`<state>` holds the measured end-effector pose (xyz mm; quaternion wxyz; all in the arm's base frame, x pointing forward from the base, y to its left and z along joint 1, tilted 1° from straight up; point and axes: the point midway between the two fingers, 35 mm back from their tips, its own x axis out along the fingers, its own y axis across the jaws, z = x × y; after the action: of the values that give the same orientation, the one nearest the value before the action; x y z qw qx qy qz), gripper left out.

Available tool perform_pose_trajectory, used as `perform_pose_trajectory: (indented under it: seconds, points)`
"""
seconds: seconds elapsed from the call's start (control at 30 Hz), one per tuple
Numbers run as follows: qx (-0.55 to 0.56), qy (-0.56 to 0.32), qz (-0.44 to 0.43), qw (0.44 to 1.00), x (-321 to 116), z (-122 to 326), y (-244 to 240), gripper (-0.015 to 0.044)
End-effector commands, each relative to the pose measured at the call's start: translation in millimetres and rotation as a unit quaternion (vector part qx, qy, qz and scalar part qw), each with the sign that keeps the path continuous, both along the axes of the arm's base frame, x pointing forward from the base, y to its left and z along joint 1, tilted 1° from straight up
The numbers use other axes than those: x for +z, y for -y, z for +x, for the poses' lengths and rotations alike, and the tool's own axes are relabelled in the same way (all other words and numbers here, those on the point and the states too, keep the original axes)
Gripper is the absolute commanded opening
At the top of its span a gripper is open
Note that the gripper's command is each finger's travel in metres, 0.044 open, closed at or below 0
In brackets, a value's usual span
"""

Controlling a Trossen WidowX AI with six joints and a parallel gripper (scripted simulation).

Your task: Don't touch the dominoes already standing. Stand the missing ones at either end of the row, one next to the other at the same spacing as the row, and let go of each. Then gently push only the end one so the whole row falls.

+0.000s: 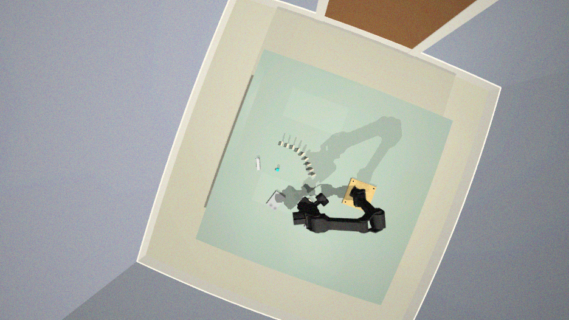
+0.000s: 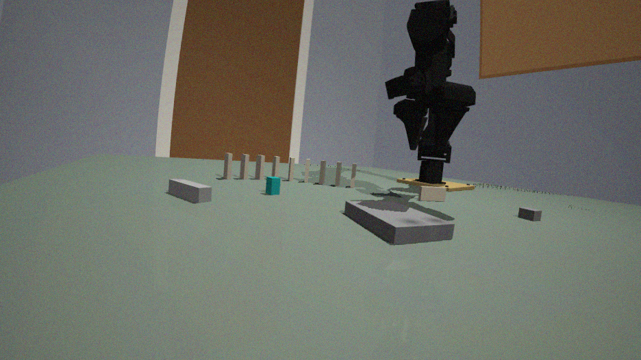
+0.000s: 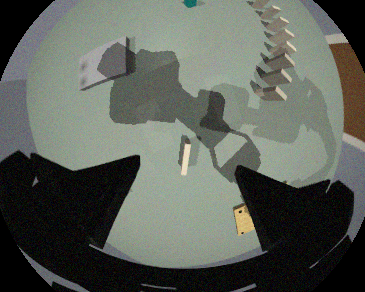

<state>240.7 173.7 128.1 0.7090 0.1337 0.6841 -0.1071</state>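
Tool: I see my black tool (image 1: 308,205) (image 2: 426,148) (image 3: 190,166) spread wide open, nothing between its fingers, raised above the bench (image 1: 335,265) (image 2: 283,289) (image 3: 153,225); from the top, the arm hides its fingertips.
Loose domino: the pale domino (image 2: 432,194) (image 3: 186,159) lies on its side below the tool, framed between the fingertips in my wrist view; apart from both.
Standing row: nine upright dominoes (image 1: 302,154) (image 2: 291,169) (image 3: 278,60) curve away from the tool, off to one side; the wrist view cuts off the far end.
Grey slab: the flat slab (image 1: 276,200) (image 2: 399,224) (image 3: 105,65) lies across from the row, on the tool's other side, partly shadowed.
Teal block: this block (image 1: 277,169) (image 2: 272,185) (image 3: 190,3) stands farther from the tool, clipped by the wrist view's edge.
Long grey block: it (image 1: 258,163) (image 2: 189,190) lies farthest from the tool, past the teal one.
Base plate: the yellow plate (image 1: 371,187) (image 2: 461,187) (image 3: 242,220) is partly hidden behind one finger in my wrist view.
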Motion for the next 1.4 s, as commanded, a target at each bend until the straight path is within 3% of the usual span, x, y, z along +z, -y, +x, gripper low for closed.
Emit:
perform_pose_trajectory:
  seconds: [0.0,0.33,1.03,1.37]
  points:
    - [0.0,-0.002,-0.002,1.0,-6,-4,-5,0.044]
    - [0.0,-0.002,-0.002,1.0,-70,-3,-5,0.044]
    - [0.0,-0.002,-0.002,1.0,-87,-4,-3,0.044]
    - [0.0,-0.002,-0.002,1.0,-87,-4,-3,0.0177]
